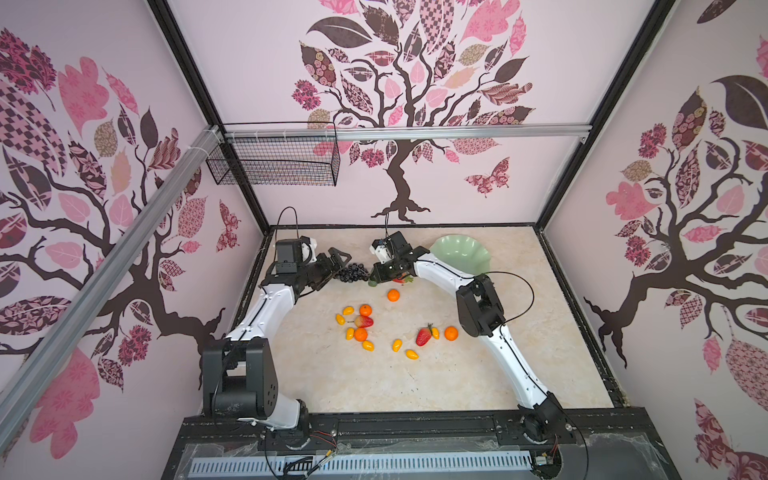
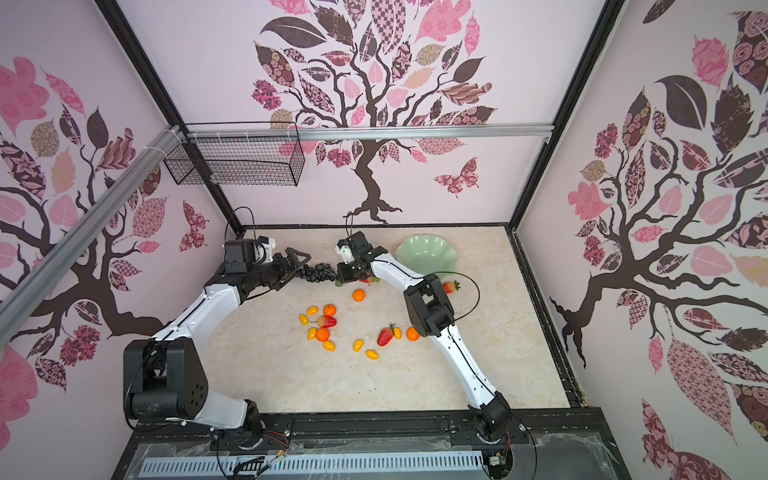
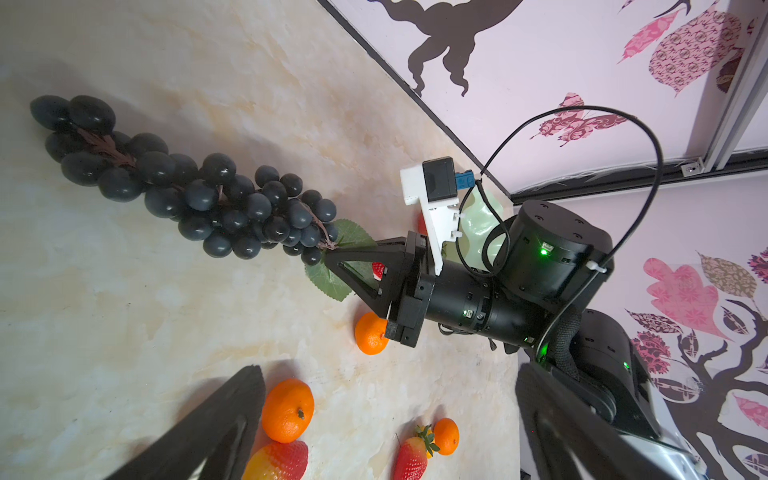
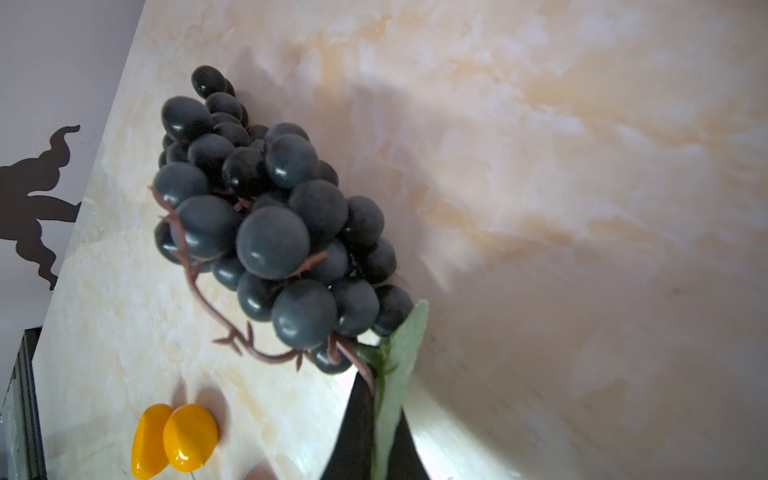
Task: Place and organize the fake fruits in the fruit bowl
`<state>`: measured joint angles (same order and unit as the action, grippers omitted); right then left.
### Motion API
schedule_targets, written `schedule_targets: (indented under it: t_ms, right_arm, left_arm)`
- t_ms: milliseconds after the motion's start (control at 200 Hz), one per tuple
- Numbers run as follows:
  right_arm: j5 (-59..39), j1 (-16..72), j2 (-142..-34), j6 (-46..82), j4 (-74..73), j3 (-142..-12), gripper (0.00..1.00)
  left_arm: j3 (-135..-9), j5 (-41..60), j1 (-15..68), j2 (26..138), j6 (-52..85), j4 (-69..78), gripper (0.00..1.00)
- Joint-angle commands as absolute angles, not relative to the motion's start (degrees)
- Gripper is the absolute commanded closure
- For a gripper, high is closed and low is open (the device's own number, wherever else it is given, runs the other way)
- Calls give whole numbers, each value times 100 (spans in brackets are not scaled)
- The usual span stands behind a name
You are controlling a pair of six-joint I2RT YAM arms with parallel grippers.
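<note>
Blue-black grape bunch [image 4: 272, 243] shows matte berries, brown stem [image 4: 195, 286], green leaf [image 4: 401, 345].

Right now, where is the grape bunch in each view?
In a top view: grape bunch, far middle, between left end effector and right end effector.
In a top view: the bunch, same place.
Left wrist: the bunch lies lengthwise, leading to the right end effector.
Right wrist: the bunch, close up, just ahead of the fingers.
Shared landmark: its green leaf, pinched by that end effector.
</note>
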<state>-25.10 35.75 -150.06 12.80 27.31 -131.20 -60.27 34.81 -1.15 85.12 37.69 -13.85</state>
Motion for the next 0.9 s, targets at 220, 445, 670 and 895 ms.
schedule_targets:
  t_ms: [220,445,670,895]
  right_arm:
    - [-2290,3573,-13998,1120,3098,-13328,100]
    - [-2295,3575,-13595,1238,2987,-13235,100]
    - [-2199,3576,-13183,1216,3048,-13238,100]
    - [-2040,3567,-12766,1156,3173,-13231,100]
  left_arm:
    - [-6171,3673,-149,8508,3689,-1395,1]
    - [-6140,3812,-147,8450,3718,-1269,1]
    - [-6067,4016,-135,8336,3802,-1007,1]
    - [-5986,4280,-35,8261,3896,-620,1]
